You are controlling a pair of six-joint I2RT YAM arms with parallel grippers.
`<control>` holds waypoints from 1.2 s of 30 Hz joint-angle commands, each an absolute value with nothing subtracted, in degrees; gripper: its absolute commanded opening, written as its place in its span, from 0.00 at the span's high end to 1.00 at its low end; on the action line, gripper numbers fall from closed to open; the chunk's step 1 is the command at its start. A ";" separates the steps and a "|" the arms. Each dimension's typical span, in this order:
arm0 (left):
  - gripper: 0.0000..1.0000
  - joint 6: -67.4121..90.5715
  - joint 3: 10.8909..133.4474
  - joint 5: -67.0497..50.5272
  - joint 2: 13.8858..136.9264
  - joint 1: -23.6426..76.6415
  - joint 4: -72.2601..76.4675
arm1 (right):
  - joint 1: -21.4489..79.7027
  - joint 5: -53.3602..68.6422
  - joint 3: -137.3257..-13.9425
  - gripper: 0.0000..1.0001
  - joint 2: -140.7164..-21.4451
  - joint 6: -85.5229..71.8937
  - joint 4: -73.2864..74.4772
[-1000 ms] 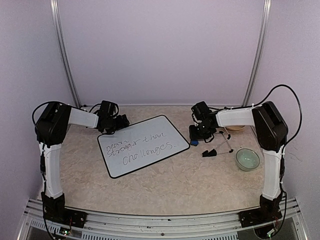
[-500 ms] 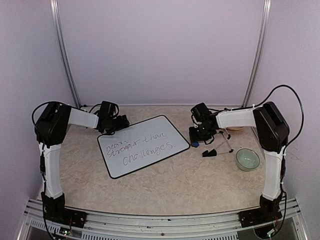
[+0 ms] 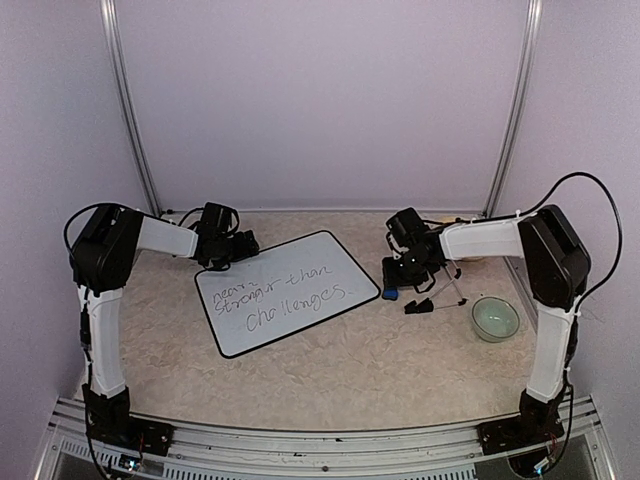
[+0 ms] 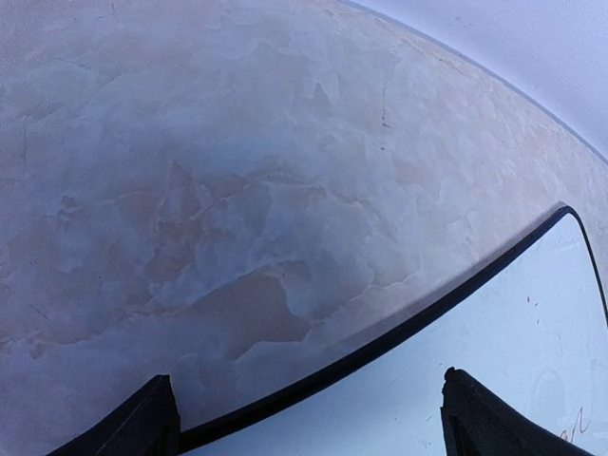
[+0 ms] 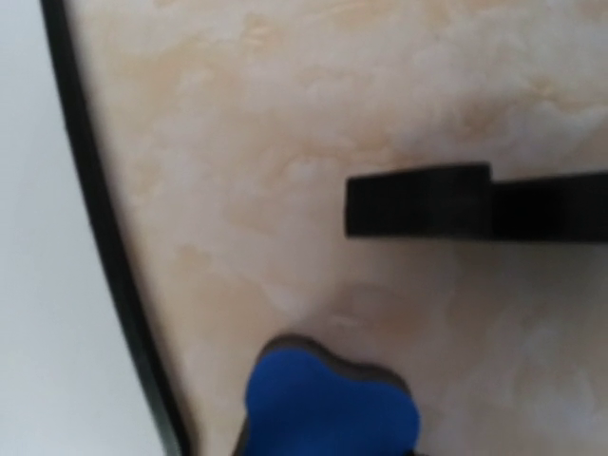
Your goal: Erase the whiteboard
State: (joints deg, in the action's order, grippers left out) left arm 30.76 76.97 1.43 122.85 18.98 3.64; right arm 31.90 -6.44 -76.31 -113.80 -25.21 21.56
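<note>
The whiteboard lies flat at centre left, black-framed, with handwriting across it. My left gripper sits at its far left corner. In the left wrist view its fingertips stand wide apart and open, one on each side of the whiteboard's black edge, with nothing between them. My right gripper points down just off the board's right corner, shut on a small blue eraser. The right wrist view shows the blue eraser close up at the bottom. The whiteboard's edge runs along the left. The fingers are out of frame.
A thin black wire stand lies just right of the eraser; its black foot shows in the right wrist view. A pale green bowl sits at the right. A tan dish peeks out behind the right arm. Walls enclose the table.
My right arm has shifted slightly to the right and toward the front, the blue eraser moving with the gripper. The left arm and the whiteboard have not moved.
</note>
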 commanded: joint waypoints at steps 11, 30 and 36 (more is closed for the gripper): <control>0.07 32.18 74.95 -0.65 124.00 20.85 -3.25 | 33.21 -4.74 -74.48 0.52 -111.81 -25.83 22.98; 0.07 32.09 74.60 -0.44 123.93 21.36 -2.96 | 33.93 -7.36 -76.90 0.50 -112.62 -28.68 23.18; 0.07 32.15 74.57 -0.35 123.86 21.36 -2.99 | 33.93 -8.74 -78.86 0.48 -112.53 -28.30 24.57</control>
